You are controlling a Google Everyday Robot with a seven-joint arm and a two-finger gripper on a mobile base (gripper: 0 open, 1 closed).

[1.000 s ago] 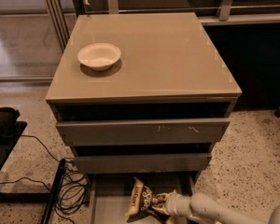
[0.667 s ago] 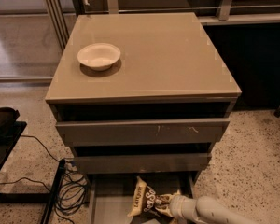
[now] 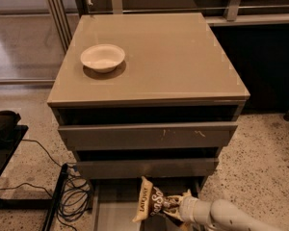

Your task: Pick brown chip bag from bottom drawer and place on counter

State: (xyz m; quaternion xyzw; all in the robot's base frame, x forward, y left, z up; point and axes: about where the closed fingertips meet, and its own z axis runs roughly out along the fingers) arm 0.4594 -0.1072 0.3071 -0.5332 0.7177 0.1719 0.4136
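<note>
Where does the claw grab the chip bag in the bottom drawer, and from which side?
Probably its crinkled right end, coming from the right. The chip bag stands tilted on edge in the bottom drawer, that end sticks out, and the claw already grips it.

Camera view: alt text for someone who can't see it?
The robot's tool, at bottom right, grips a brown chip bag over the open bottom drawer of a grey three-drawer cabinet. A white bowl sits at the left of the counter.

Gripper (image 3: pixel 172 205) clasps brown chip bag (image 3: pixel 147 200) — over bottom drawer (image 3: pixel 111 211).
</note>
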